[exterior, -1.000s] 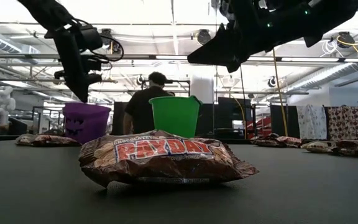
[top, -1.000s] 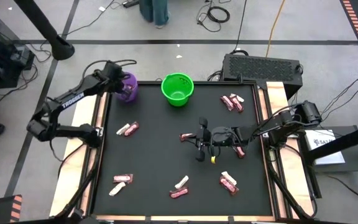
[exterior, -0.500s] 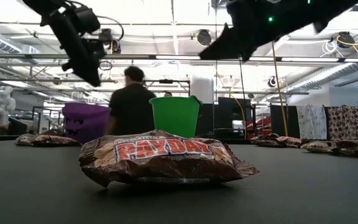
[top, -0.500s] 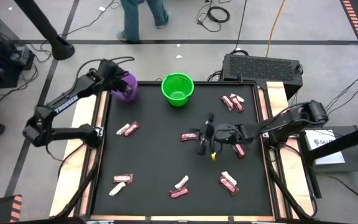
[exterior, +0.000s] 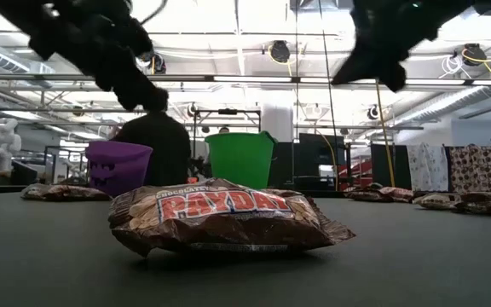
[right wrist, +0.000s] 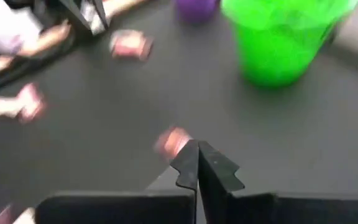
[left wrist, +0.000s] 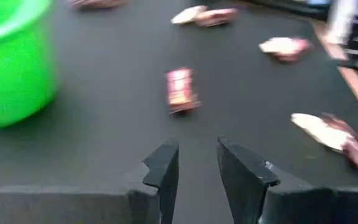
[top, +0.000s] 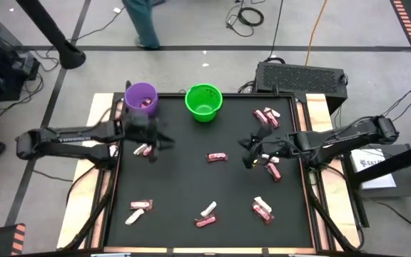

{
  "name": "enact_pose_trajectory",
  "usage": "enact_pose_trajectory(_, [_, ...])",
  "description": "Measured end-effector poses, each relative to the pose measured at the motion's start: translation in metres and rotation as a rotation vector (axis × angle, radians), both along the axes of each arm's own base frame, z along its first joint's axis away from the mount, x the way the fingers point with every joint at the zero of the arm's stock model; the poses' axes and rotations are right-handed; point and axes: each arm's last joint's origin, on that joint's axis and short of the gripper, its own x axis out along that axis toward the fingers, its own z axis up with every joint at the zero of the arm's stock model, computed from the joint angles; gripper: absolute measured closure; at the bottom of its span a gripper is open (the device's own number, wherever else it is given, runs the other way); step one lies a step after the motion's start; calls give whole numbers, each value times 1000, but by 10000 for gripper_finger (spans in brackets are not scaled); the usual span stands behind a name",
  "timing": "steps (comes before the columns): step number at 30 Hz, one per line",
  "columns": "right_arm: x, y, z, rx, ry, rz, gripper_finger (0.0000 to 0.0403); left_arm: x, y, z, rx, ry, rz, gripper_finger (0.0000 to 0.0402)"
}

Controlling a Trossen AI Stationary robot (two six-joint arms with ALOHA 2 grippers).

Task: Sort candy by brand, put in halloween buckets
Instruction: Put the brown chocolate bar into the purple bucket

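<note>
With fingers spread and empty, the left end effector [top: 164,142] hovers over scattered candy [top: 146,149], while the right end effector [top: 249,158], pressed together, holds nothing.

Left gripper [left wrist: 196,163], fingers a little apart w/ nothing between: bare black table mat [left wrist: 104,134] just ahead, bright green round plastic bucket [left wrist: 11,59] off to one side, pink-red wrapped candy bar [left wrist: 180,89] beyond. Right gripper [right wrist: 197,163], fingers together: pink-red bar [right wrist: 173,140] just past tips, green bucket farther on.
</note>
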Motion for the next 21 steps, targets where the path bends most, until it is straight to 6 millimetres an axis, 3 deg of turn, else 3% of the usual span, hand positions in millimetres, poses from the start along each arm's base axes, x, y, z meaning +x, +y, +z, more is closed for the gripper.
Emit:
enact_pose_trajectory(7, [9,40,-23,387,105,191,356,2,-58,-20,49,-250,-310,285])
enact_pose_trajectory(11, [23,66,-36,567,88,202,332,1,-82,-24,132,-255,-380,285])
enact_pose_trajectory(14, [30,81,-47,682,180,183,328,3,-96,-29,201,-258,-410,285])
enact_pose_trajectory(17, [34,82,-48,577,273,127,332,8,-102,-32,243,-277,-384,285])
enact_pose_trajectory(21, [37,51,-46,295,367,-114,342,16,-101,-37,265,-285,-312,285])
